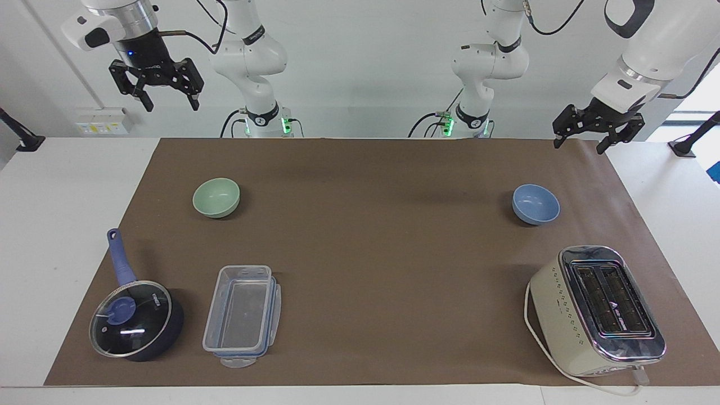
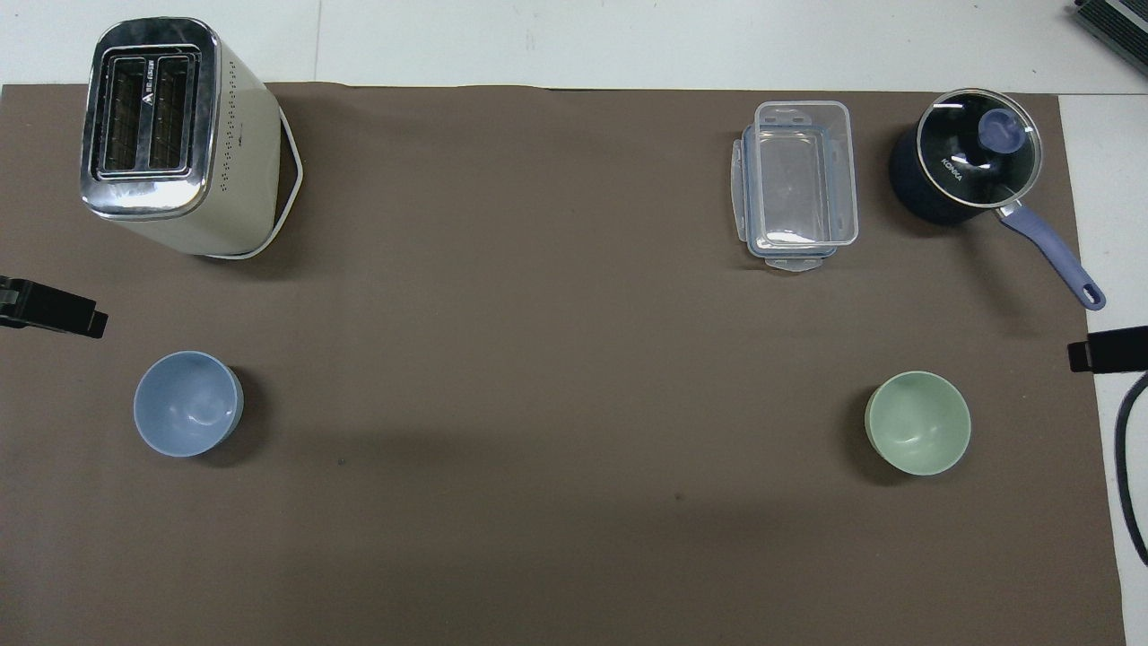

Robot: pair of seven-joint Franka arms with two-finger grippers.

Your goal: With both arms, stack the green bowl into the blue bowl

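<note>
The green bowl stands upright on the brown mat toward the right arm's end of the table; it also shows in the overhead view. The blue bowl stands upright toward the left arm's end, also in the overhead view. Both bowls are empty and far apart. My right gripper hangs open and empty, high over the table's edge near the green bowl's end. My left gripper hangs open and empty over the mat's corner, near the blue bowl's end. Both arms wait.
A cream toaster with a white cord stands farther from the robots than the blue bowl. A clear plastic box and a dark blue glass-lidded saucepan stand farther from the robots than the green bowl.
</note>
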